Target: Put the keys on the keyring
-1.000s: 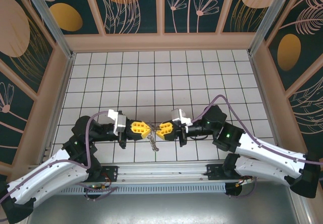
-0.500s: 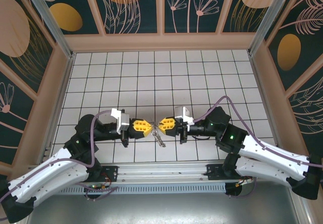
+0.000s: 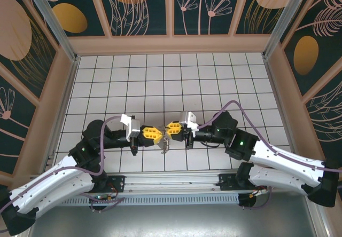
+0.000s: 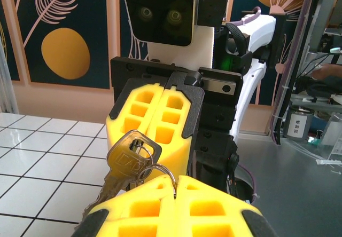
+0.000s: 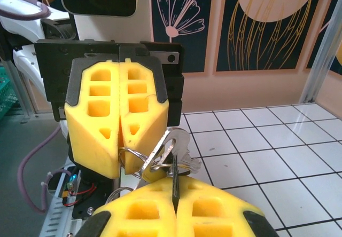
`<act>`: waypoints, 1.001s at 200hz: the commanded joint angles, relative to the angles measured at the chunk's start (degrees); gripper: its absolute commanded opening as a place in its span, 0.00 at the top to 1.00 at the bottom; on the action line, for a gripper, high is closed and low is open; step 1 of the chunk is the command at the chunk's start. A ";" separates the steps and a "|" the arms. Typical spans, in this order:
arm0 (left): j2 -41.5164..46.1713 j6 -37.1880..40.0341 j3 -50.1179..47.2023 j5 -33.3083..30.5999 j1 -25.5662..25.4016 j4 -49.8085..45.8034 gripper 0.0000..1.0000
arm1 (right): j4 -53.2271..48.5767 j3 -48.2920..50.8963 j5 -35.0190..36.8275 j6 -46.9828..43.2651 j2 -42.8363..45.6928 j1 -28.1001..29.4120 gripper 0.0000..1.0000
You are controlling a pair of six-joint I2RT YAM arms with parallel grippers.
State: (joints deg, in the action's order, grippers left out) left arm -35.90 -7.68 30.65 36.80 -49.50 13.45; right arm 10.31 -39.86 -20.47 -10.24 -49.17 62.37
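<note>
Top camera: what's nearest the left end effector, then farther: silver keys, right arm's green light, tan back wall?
1. Silver metal keys, at the left end effector's tip.
2. Small green light, off to the right.
3. Tan back wall, far end.

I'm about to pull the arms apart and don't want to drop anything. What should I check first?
1. Left end effector shut on the ring: ok.
2. Right end effector shut: ok. Which metal piece its seam pinches: cannot tell.
3. Key fully threaded onto the ring: cannot tell.
4. End effectors facing tip to tip, key between them: ok.
5. Key hanging clear of the table: ok.
</note>
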 commanded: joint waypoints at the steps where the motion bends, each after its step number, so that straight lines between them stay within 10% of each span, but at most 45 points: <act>1: 0.21 1.27 1.34 -0.28 -0.16 -0.04 1.00 | 2.70 -1.06 0.92 -1.53 1.46 1.00 1.00; 140: -0.10 1.86 2.04 -6.30 -0.16 -3.46 1.00 | -2.14 -1.76 12.90 -4.99 3.80 2.76 1.00; 200: 0.96 0.59 -1.03 -16.95 -0.09 -5.08 0.70 | -10.48 -6.86 24.10 -4.13 -3.87 2.67 1.00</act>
State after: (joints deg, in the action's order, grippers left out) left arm -36.14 -6.50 30.81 25.78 -49.52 9.34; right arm 2.31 -43.13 -2.46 -14.48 -50.81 64.99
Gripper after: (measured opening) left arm 0.251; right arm 0.047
